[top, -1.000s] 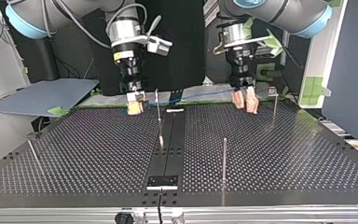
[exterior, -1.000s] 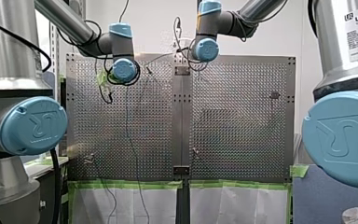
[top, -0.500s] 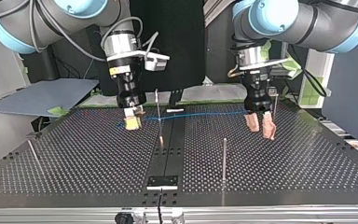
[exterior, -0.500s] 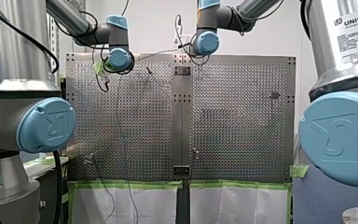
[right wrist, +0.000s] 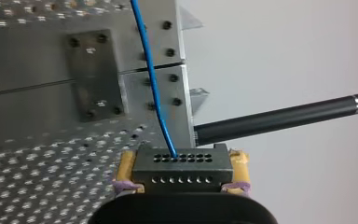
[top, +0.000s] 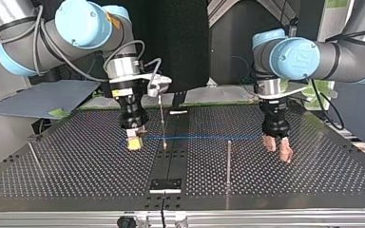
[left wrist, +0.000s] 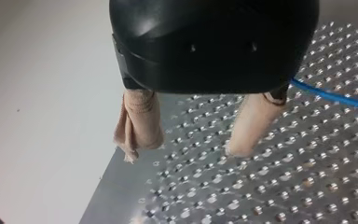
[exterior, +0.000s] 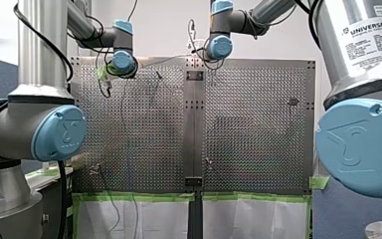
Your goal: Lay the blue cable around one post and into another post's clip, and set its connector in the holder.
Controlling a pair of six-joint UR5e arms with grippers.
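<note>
Right hand [right wrist: 182, 162]: yellow pads [right wrist: 127, 169] clamped on the black connector [right wrist: 182, 171]. Ahead of it, the blue cable [right wrist: 151, 84] leaves the connector and crosses the worktop [top: 76, 156] to the left hand [top: 277, 149]. That hand's beige fingers [left wrist: 142, 119] are spread, with the cable held at their base. The arm label [exterior: 373, 32] reads "UNIVERSAL".

You see a perforated silver metal table [right wrist: 37, 186], dully gleaming; a thin blue cable [right wrist: 153, 93] in smooth plastic; a matt black plastic connector [right wrist: 182, 170]; my left gripper [left wrist: 182, 154] has wrinkled, cloth-like beige pads [left wrist: 140, 121].
</note>
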